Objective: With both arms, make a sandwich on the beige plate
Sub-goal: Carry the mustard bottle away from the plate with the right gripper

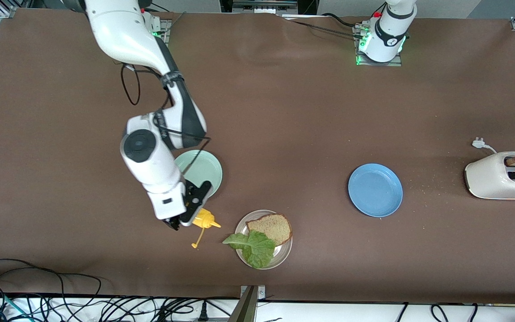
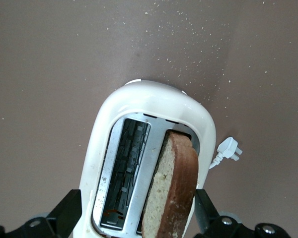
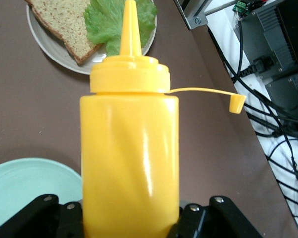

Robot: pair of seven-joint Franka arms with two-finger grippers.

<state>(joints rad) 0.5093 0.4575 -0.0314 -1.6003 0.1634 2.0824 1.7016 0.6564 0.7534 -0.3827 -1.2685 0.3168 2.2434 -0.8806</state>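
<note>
Right fingers [image 1: 181, 222] clamping mustard bottle [image 1: 204, 219] beside mint plate [image 1: 204, 167]; left fingers [image 2: 139, 218] wide astride toaster [image 2: 139, 163].

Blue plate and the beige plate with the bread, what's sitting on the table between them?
Nothing: between the blue plate and the beige plate, the front view shows only bare brown table.

Brown table [image 1: 284, 112], carrying a beige plate [image 1: 284, 256], a mint-green plate [image 1: 204, 167] toward the right arm's end, a blue plate [image 1: 375, 190], and a white toaster [image 1: 494, 179] with loose plug [image 1: 479, 143] at the left arm's end.
</note>
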